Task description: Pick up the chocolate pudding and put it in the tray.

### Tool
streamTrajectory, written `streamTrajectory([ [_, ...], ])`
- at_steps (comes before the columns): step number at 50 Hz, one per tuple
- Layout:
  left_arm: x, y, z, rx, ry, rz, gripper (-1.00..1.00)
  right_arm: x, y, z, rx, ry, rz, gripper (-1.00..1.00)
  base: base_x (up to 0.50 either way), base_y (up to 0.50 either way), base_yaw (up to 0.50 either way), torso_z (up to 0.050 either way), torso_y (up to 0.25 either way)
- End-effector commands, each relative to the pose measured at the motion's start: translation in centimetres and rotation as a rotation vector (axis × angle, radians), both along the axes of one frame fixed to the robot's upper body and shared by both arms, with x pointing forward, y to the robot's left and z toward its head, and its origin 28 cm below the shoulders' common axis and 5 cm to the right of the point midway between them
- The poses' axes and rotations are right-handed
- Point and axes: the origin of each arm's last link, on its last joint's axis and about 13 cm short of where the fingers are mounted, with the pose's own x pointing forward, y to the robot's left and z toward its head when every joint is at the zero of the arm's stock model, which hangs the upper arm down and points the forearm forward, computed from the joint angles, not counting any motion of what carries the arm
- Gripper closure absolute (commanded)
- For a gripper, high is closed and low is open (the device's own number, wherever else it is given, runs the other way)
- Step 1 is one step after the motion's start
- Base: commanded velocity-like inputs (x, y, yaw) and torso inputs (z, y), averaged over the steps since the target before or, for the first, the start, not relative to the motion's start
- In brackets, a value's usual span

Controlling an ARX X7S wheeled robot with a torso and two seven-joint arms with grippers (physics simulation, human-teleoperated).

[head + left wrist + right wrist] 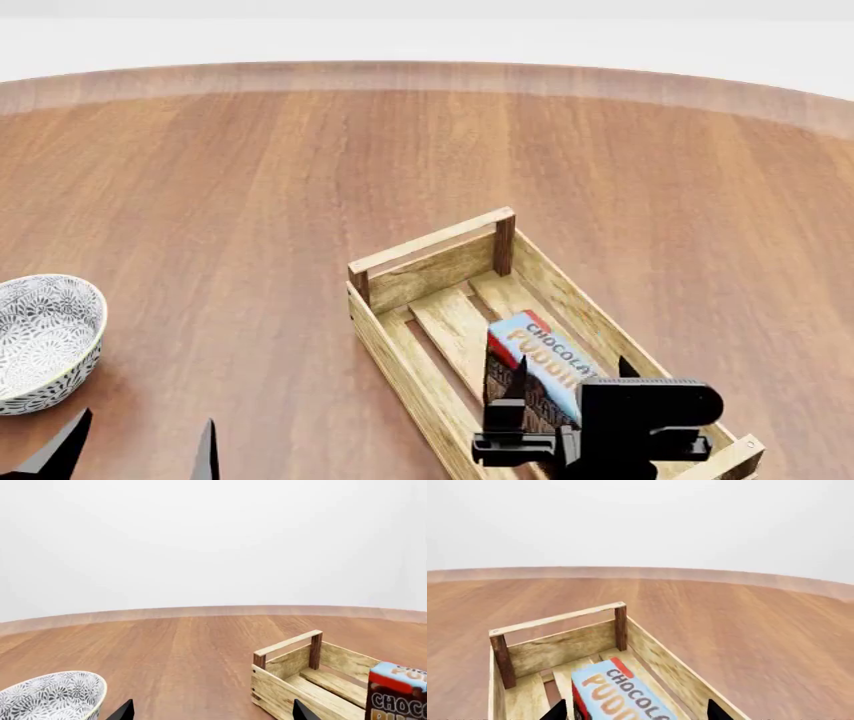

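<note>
The small rectangular chocolate pudding carton (541,358), light-blue on top with dark brown sides, reads "CHOCOLATE" in dark grey and "PUDDING" in orange, partly cut off in each view. It lies inside the oblong light-wood slatted tray (400,345), between the spread fingers of the right gripper (567,385); whether they touch it cannot be told. At nine o'clock from the tray, well apart, sits a grey-white patterned bowl (40,340) on the round brown wooden table (267,180). The left gripper (140,445) hovers near the bowl, fingers wide.
</note>
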Motion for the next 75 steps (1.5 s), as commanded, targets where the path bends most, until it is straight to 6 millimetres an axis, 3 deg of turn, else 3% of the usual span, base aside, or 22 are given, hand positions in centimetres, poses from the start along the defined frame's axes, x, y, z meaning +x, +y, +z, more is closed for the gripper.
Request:
streamTrajectory([
  [1,-0.1,0.0,0.1,0.000,-0.003,0.001,-1.00,0.0,-0.1,-0.3,-0.012,0.003,-0.010,-1.00,0.00,0.00,0.00,0.000,0.000],
  [33,-0.1,-0.1,0.6,0.003,-0.012,-0.001,-1.00,-0.5,0.2,1.0,0.007,-0.049,-0.004,-1.00,0.00,0.00,0.00,0.000,0.000],
  [52,-1.6,0.0,4.2,-0.010,-0.110,-0.011,-1.00,-4.2,1.1,5.2,0.061,-0.212,0.064,-1.00,0.00,0.00,0.00,0.000,0.000],
  [75,-3.2,-0.1,6.2,-0.013,-0.171,-0.027,-1.00,-8.0,1.0,8.5,0.117,-0.344,0.096,-1.00,0.00,0.00,0.00,0.000,0.000],
])
